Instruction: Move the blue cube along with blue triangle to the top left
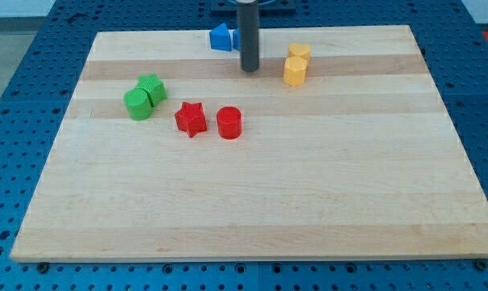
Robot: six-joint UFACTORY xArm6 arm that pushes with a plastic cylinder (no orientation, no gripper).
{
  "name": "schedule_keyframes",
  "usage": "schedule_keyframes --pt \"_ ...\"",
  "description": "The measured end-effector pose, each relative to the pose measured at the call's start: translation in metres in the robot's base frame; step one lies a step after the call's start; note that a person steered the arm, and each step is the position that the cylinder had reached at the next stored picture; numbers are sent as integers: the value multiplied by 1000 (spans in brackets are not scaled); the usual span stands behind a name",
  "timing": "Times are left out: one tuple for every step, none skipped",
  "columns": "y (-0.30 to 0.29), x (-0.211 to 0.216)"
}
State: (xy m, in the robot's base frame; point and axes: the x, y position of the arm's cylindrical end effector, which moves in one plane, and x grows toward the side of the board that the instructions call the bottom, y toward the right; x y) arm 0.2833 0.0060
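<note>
The blue triangle (pixel 220 37) lies near the board's top edge, a little left of centre. The blue cube (pixel 235 38) sits right behind it on its right side, mostly hidden by the rod. My tip (pixel 250 69) rests on the board just below and to the right of both blue blocks, a short gap away from them.
Two yellow blocks (pixel 296 63) stand to the right of my tip. Two green blocks (pixel 144 97) lie at the left. A red star (pixel 191 118) and a red cylinder (pixel 229 123) sit below my tip. The wooden board (pixel 252 202) lies on a blue perforated table.
</note>
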Motion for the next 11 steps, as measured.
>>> schedule_keyframes --pt "18 -28" --pt "33 -42" --pt "36 -51" --pt "14 -55" --pt "-10 -64" --pt "-19 -70" --pt "-38 -70" --pt "-69 -70" --pt "-110 -70" --pt "-152 -70" --pt "-183 -67"
